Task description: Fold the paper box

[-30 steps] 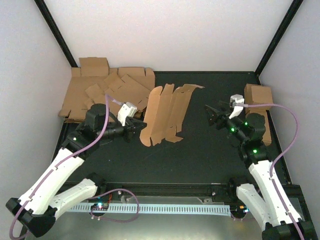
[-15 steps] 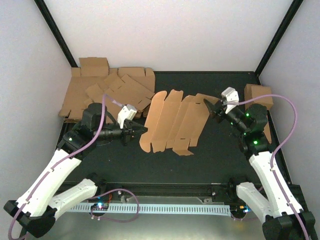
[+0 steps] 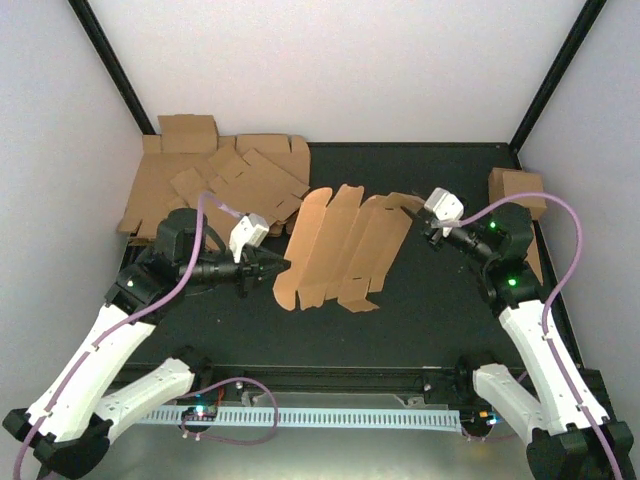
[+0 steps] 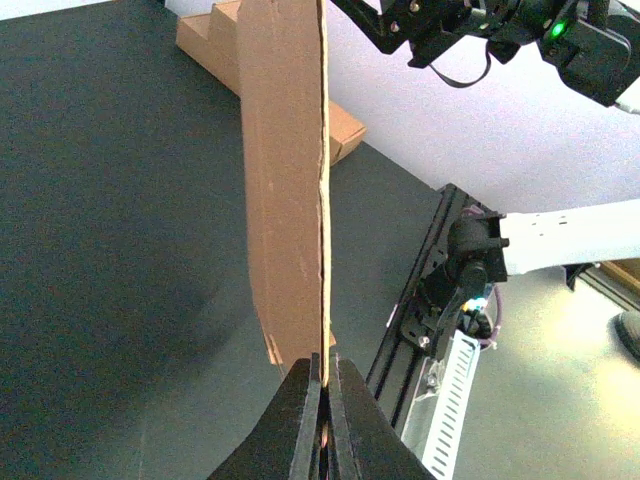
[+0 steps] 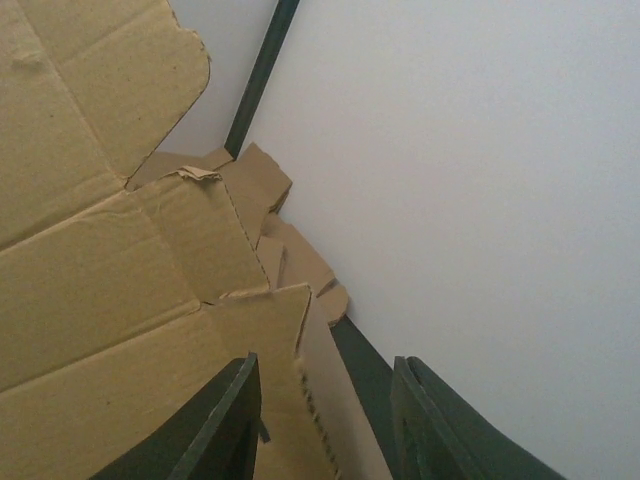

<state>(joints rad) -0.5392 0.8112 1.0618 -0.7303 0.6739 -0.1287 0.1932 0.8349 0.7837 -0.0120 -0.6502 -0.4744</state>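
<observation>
**Flat blank held between two arms over a black table**

A black table [image 3: 440, 310] fills the floor of a white-walled booth [image 3: 330, 70] with black corner posts. In the middle of the top view, slightly above centre, the paper box [image 3: 345, 245] is an unfolded brown sheet of long panels with tabbed ends, slanting from lower left to upper right.

At its lower-left corner the left gripper [image 3: 278, 265] has it pinched. In the left wrist view the two dark fingers [image 4: 300, 410] are pressed together on the sheet's thin edge, and the cardboard [image 4: 285, 180] rises edge-on toward the top of the frame.

At the sheet's upper-right edge sits the right gripper [image 3: 425, 225]. Its wrist view shows the jaws standing apart, with a flap edge of the blank [image 5: 90, 260] running between them near the left finger [image 5: 225, 420]; no clamp on it shows.

A spread of flat brown blanks [image 3: 200, 185] lies in the upper left of the top view. A folded brown carton [image 3: 515, 187] stands at the right edge.
</observation>
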